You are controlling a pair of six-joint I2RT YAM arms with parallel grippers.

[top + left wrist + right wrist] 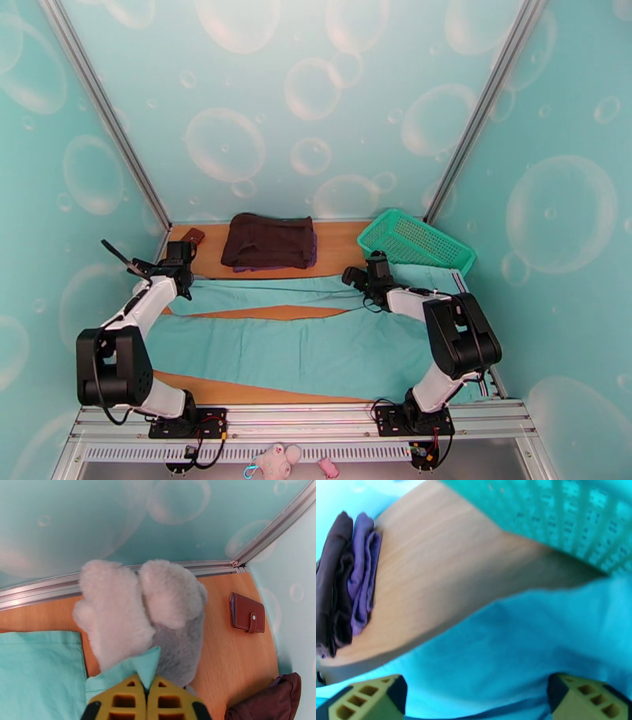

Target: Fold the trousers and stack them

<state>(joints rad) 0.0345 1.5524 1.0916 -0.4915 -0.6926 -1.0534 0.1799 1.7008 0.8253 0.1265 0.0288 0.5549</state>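
Observation:
The light teal trousers point(316, 347) lie spread flat across the wooden table, both legs running to the left. My left gripper point(183, 256) is at the end of the far leg. In the left wrist view its yellow fingers point(130, 695) stand nearly together with a corner of the teal cloth point(147, 665) pinched between them. My right gripper point(353, 278) hovers over the far leg near the trousers' upper part. In the right wrist view its fingers point(367, 701) stand wide apart above the cloth point(521, 638), holding nothing.
A folded dark brown garment point(268, 241) lies on a purple one point(363, 570) at the back centre. A green mesh basket point(419, 241) stands at the back right. A brown wallet point(247, 612) lies in the back left corner. A fluffy white and grey thing point(138, 610) sits just ahead of my left fingers.

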